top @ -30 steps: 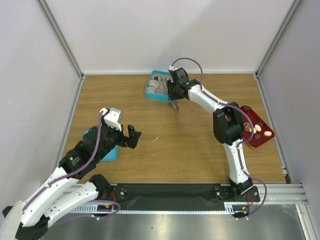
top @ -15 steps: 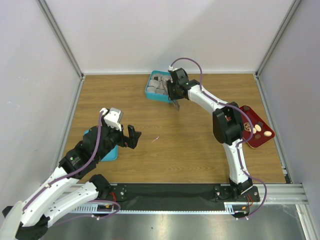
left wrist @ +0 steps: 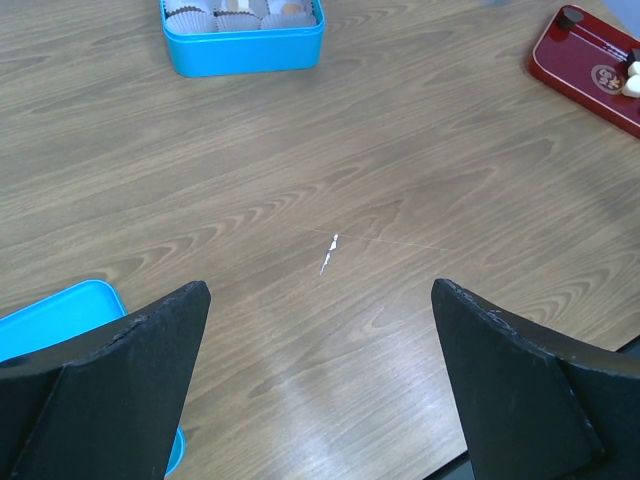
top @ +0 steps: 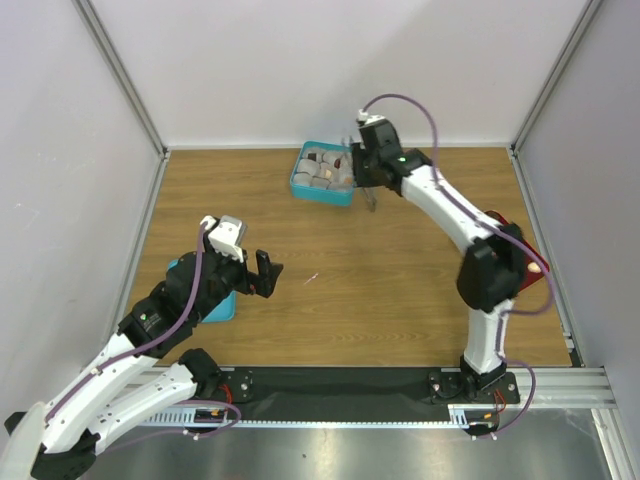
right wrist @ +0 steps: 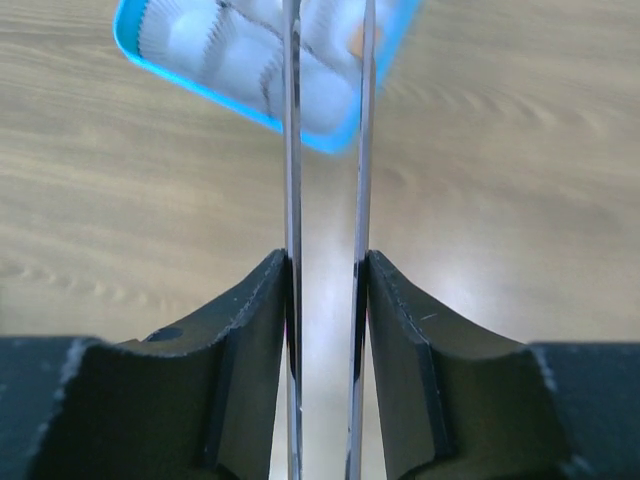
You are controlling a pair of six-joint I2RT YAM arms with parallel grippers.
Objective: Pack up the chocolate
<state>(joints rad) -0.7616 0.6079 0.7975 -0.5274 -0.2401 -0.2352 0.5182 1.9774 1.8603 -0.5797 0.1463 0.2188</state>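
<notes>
I find no writing that I can read. The only mark is a round pale emblem on the red tray [left wrist: 604,75], too small to make out.

My left gripper [left wrist: 320,380] hangs at about 8 o'clock on the table [top: 400,290], its fingers spread as wide as they go, with nothing between them and nothing touching them. Under it I see bare wood and a small white scrap [left wrist: 329,253]. A flat teal piece [left wrist: 60,310] lies just beside its left finger.

My right gripper [right wrist: 327,290] is out at 12 o'clock, at the near right edge of the teal box [top: 300,182]. Its fingers are clamped on the metal tweezers [right wrist: 293,150], one pad on each blade. The two blades run side by side with a narrow gap between them, out over the box's corner. Their tips leave my wrist view, so I cannot tell whether they hold anything.

The chocolate [left wrist: 631,78] lies partly on the red tray at 3 o'clock, pale pieces and a dark one. In the box's paper cups [right wrist: 215,55], some brown pieces show from above.
</notes>
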